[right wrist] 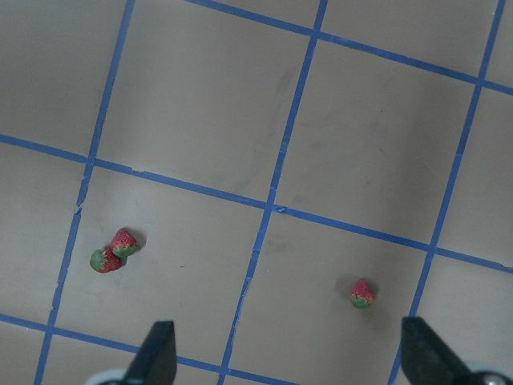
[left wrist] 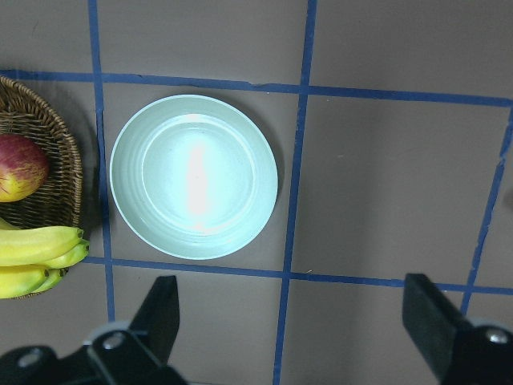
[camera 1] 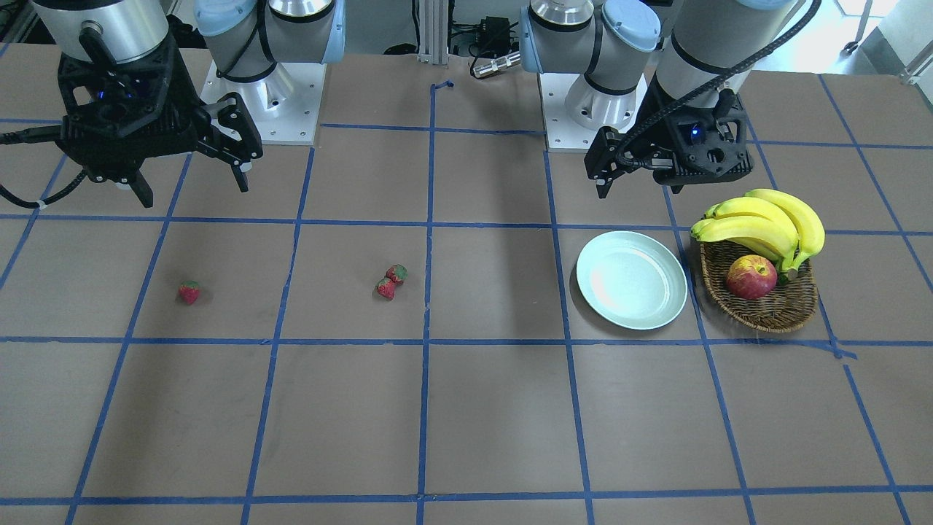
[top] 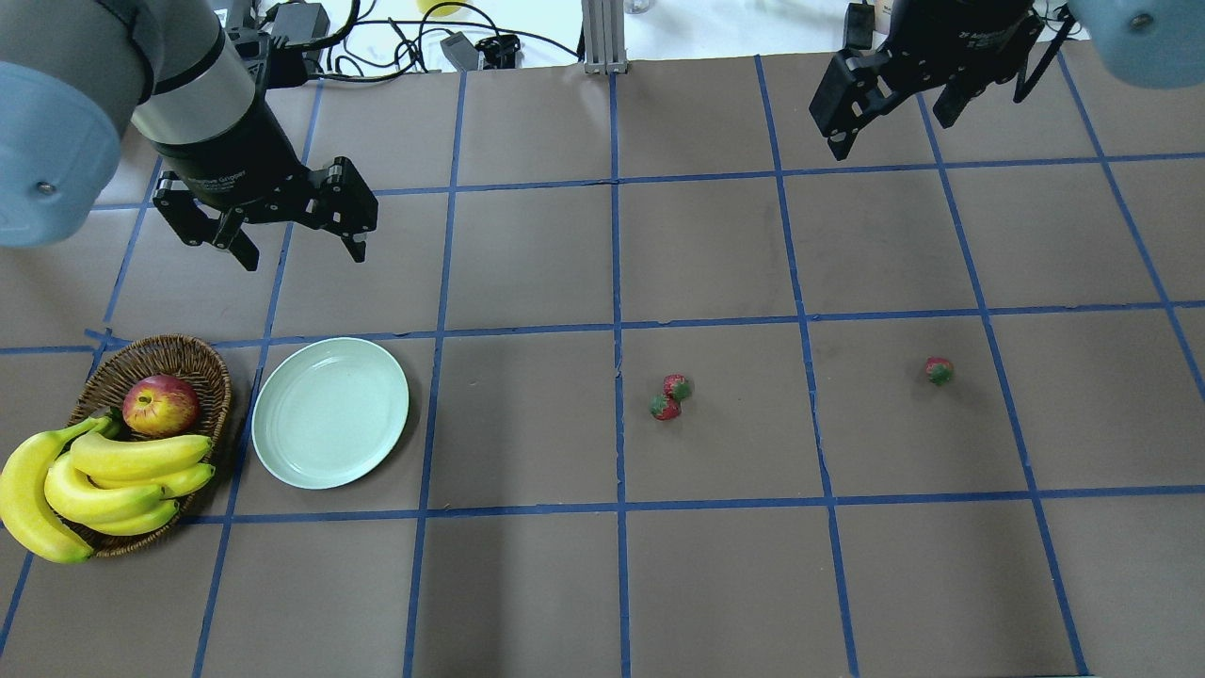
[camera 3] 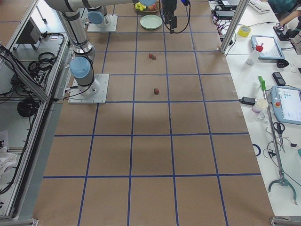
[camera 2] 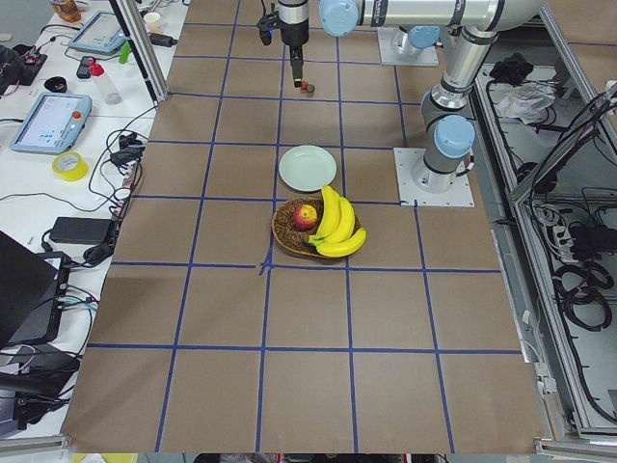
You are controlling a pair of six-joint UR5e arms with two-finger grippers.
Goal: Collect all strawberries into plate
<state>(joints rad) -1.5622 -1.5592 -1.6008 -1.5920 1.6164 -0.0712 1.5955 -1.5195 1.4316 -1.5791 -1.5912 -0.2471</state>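
My left tool (top: pixel 303 247) and right tool (top: pixel 888 127) gape wide, empty; pinching 1 of the touching strawberries (top: pixel 675 387) may shove its neighbour.

site is looking like a robotics lab | two arms (camera 2: pixel 461 60) standing bolted to a table (camera 2: pixel 386 318) taped in a blue grid (camera 2: pixel 262 347) | teach pendants (camera 2: pixel 48 123), tape roll (camera 2: pixel 69 166), cables (camera 2: pixel 123 152) lying on side benches (camera 2: pixel 24 178) | aluminium posts (camera 2: pixel 137 48) framing the cell

Overhead camera looks forward and down on the table (top: pixel 527 584); the front one faces back from across, steeply down. Two end cameras watch lengthwise from afar. Left wrist camera hangs close over the plate (left wrist: pixel 194 176), right wrist's over the strawberries (right wrist: pixel 362 293), both also in overhead's sight.
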